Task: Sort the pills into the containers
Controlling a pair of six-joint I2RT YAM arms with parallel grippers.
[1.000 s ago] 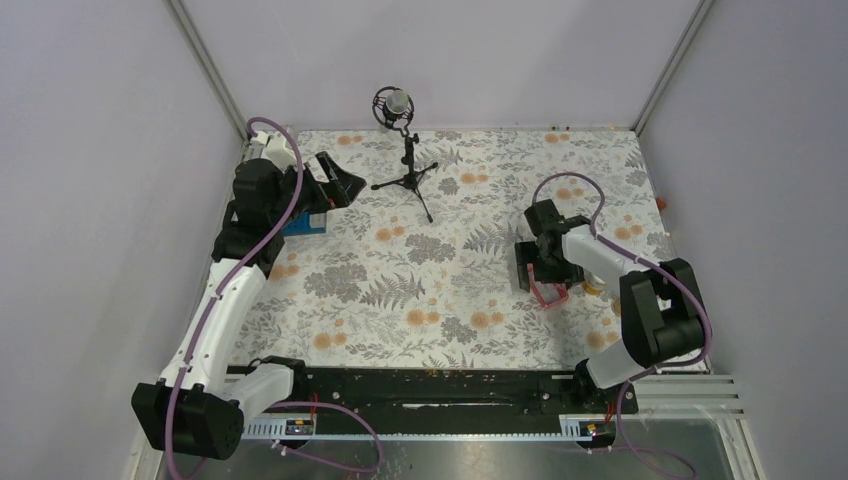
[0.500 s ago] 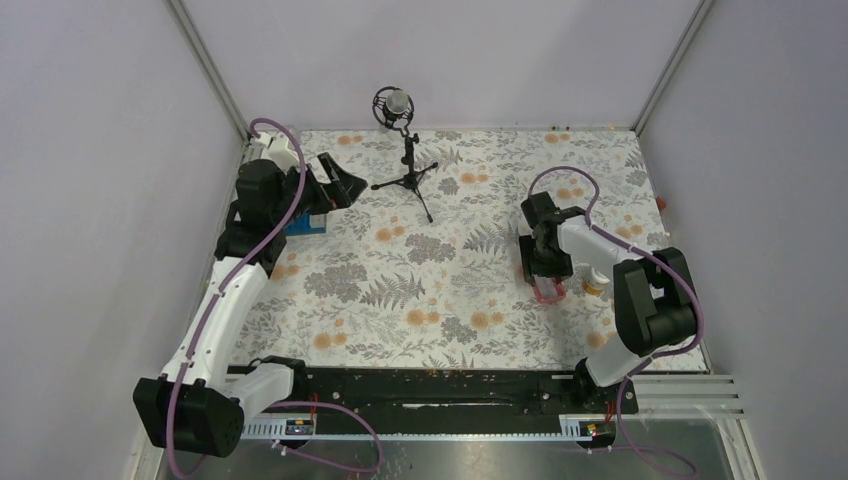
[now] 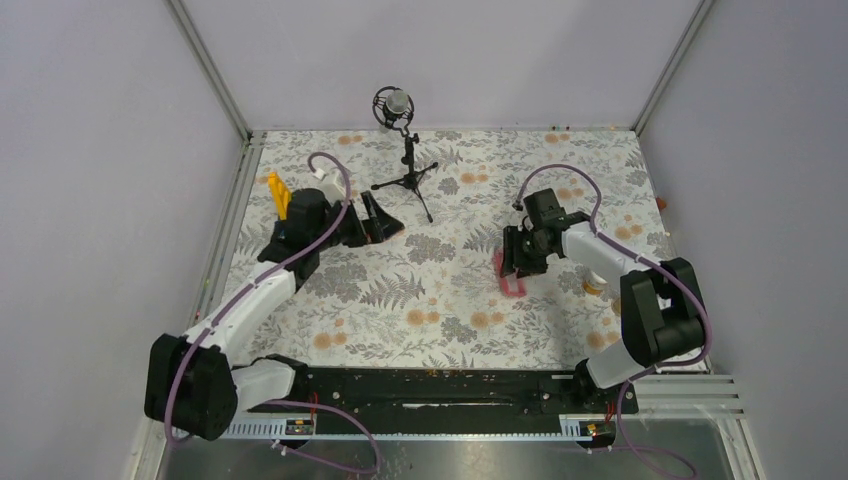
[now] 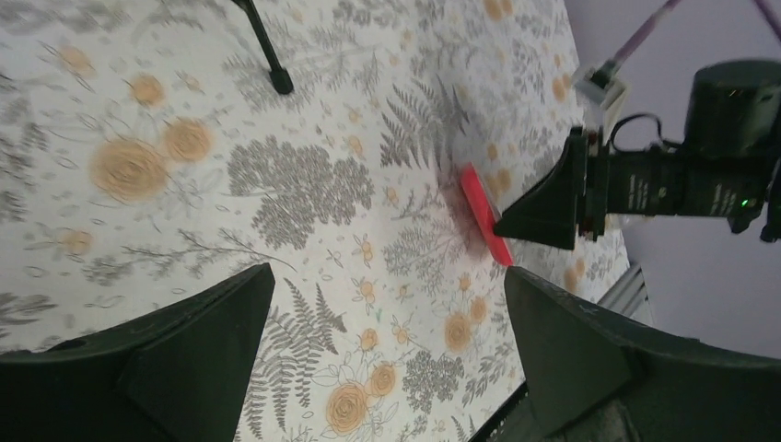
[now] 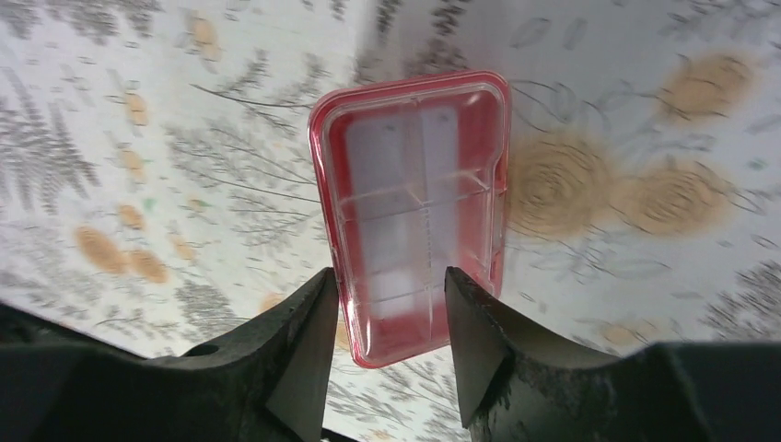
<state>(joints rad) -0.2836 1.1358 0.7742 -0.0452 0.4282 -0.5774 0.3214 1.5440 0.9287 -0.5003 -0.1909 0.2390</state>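
Your right jaws are clamped on one end of the pink compartment box (image 5: 414, 203). In the last second they have carried it away from the white-capped bottle (image 3: 594, 286) toward the middle of the desk (image 3: 440, 310), so the bottle now stands well to their right. Your left jaws, apart and empty, have swung in from the far left corner and now face the box. I judge the arms are meeting to begin sorting. The pills are too small to locate. A flower-printed cloth covers the desk, a microphone stand (image 3: 405, 170) is beyond the jaws, and the walls are plain.
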